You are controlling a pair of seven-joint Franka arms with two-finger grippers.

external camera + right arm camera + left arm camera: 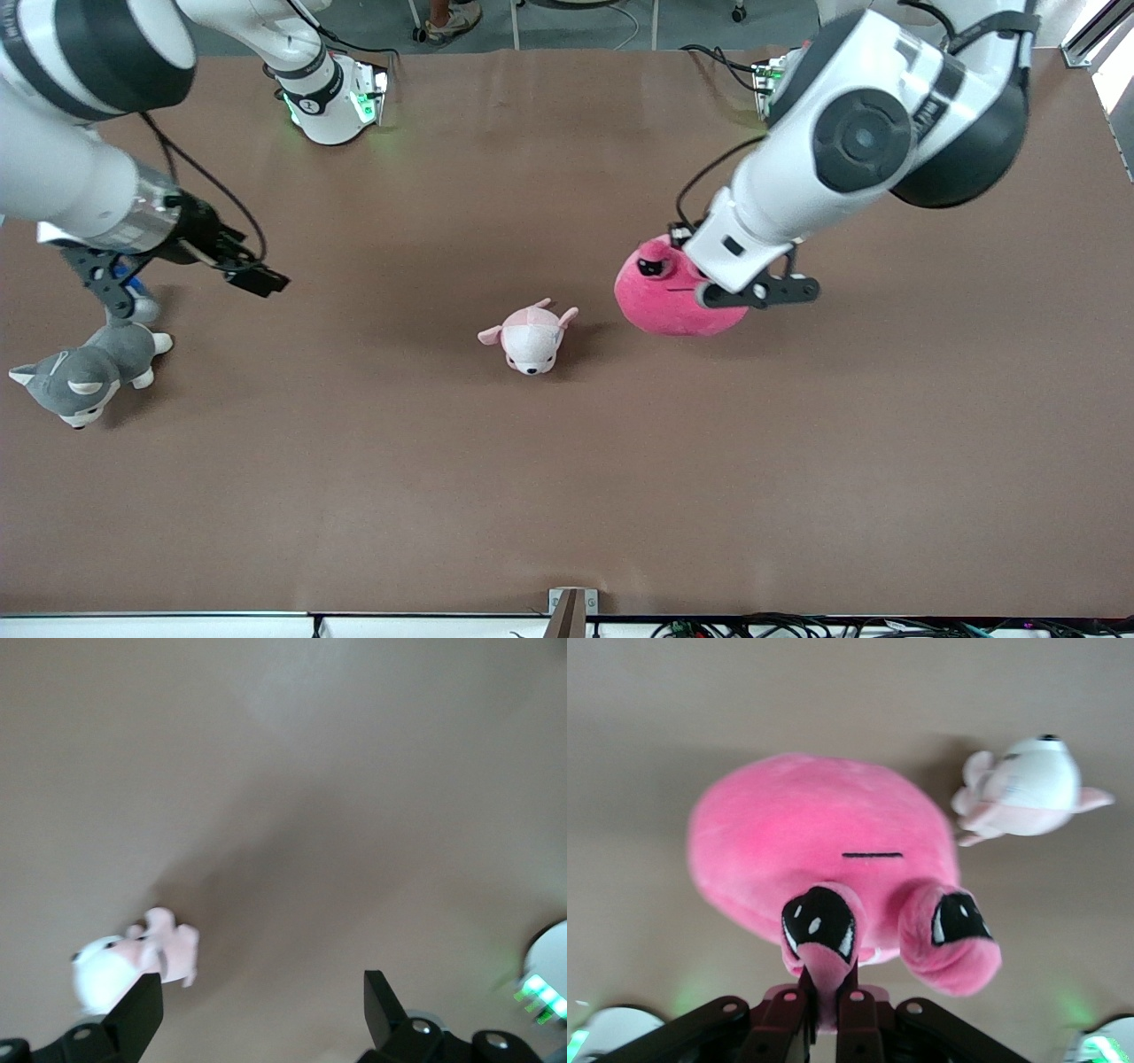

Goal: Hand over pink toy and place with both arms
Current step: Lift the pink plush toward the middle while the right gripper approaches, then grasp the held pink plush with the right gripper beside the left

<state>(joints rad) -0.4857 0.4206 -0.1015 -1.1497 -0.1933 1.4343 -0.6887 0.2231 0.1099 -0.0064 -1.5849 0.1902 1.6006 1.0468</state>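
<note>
pink toy [806, 842], pinched by left gripper [824, 992]

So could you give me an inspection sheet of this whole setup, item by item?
Surface: brown table, bare where nothing lies.
Job's things: pink toy hangs from the left claw, pinched by a small flap near its eye.
Clutter: pale puppy plush near the table's middle; grey husky plush at the right arm's end.
Grippers: left claw shut on the pink toy; right claw open, empty, above the table by the husky.
Cables: black cable along the right arm; more at the table's near edge.
Surroundings: someone's shoes by the robots' bases.
</note>
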